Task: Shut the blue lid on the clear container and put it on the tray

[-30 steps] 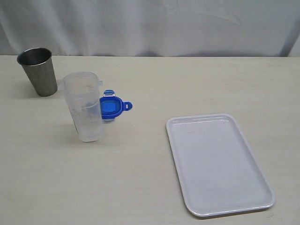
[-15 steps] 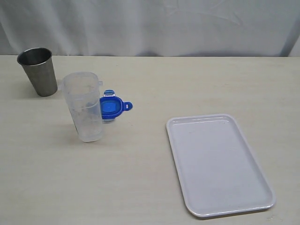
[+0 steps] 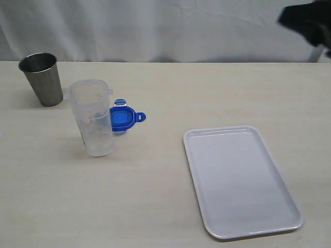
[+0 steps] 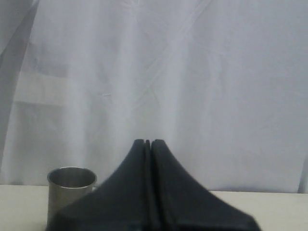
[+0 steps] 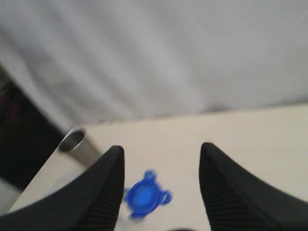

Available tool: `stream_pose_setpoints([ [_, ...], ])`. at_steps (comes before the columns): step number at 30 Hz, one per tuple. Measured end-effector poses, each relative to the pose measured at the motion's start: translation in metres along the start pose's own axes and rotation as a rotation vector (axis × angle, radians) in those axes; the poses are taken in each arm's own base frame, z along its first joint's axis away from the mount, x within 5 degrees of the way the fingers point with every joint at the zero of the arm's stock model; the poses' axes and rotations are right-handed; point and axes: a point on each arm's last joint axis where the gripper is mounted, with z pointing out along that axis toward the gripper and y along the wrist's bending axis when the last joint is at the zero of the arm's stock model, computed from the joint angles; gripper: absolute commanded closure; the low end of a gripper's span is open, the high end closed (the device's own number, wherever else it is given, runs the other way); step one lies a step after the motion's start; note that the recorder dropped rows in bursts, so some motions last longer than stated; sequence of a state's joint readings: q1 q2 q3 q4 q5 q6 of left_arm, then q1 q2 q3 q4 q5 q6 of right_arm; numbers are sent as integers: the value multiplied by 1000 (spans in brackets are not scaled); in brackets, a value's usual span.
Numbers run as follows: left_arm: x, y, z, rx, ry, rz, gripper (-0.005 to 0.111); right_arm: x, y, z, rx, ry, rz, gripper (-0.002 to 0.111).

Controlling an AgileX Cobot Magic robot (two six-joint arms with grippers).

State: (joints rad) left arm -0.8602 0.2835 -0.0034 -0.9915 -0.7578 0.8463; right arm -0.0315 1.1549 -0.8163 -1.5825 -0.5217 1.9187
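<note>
Glossy blue lid (image 3: 123, 118) (plastic), metal cup (image 3: 42, 78)

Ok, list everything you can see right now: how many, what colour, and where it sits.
clear container: one, translucent, upright on the left part of the table, no lid on it
blue lid: one, blue, flat on the table close against the container's right side
metal cup: one, grey, upright at the far left, behind the container
tray: one, white, near right of the table, nothing on it
table: one, pale beige, under everything
curtain: one, white, behind the table
left claw: one, black, shut, holding nothing, not in the exterior view
right claw: one, black, open, above the table and facing the lid; its arm shows top right in the exterior view
</note>
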Motion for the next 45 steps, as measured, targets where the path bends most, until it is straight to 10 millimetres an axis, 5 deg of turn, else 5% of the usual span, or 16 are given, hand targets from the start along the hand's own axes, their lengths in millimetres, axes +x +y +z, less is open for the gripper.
stream_pose_setpoints([
  [5,1,-1,0,9,8,-9,107,14,-30,94,-239,337,123,61],
  [8,1,-1,0,12,11,-19,107,41,-44,145,-267,439,94,61],
  [11,1,-1,0,14,12,-26,107,71,-38,187,-204,478,-7,61],
  [15,1,-1,0,15,14,-28,107,93,-29,229,88,389,-176,61],
  [21,1,-1,0,15,14,-29,107,75,-36,254,465,212,-447,62],
  [23,1,-1,0,15,14,-23,107,60,-44,256,609,280,-505,62],
  [25,1,-1,0,15,14,-8,107,49,-52,257,650,446,-379,62],
  [29,5,-5,0,53,52,76,107,49,-51,265,245,788,-115,62],
  [32,12,-11,-1,127,126,128,107,60,-33,276,-46,822,-40,62],
  [40,30,-27,-7,314,313,138,107,121,7,301,-37,932,-182,61],
  [45,31,-28,-8,332,324,144,107,139,3,316,-9,882,-121,55],
])
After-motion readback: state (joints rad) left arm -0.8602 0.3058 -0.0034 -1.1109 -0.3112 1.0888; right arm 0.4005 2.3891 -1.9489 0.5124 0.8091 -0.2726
